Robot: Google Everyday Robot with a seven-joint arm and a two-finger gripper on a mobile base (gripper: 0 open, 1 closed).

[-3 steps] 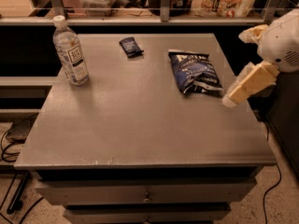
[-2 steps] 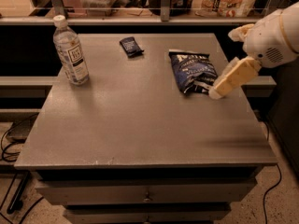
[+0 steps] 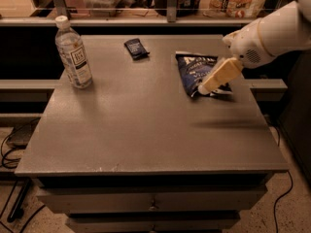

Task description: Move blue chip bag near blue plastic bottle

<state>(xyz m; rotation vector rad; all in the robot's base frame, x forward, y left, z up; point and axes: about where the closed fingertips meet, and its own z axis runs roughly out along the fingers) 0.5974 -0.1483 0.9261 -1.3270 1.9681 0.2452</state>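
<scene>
On the right half of the grey table [image 3: 146, 140] the blue chip bag [image 3: 193, 68] lies flat. The gripper [image 3: 206, 86] sits over the bag's near end, its arm reaching in from the right; the gripper is open. The blue plastic bottle [image 3: 73, 52] stands upright at the far left, well apart from the bag. A small dark packet [image 3: 136, 48] lies between them, farther back.

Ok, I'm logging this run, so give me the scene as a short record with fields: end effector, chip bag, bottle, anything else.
end effector: right side, over the near edge of the blue chip bag; no contact
blue chip bag: lying flat, right rear of the table
blue plastic bottle: upright, left rear, well apart from the bag
small dark packet: rear centre, between the two
table: grey top, drawers below
task state: bag not yet near the bottle
</scene>
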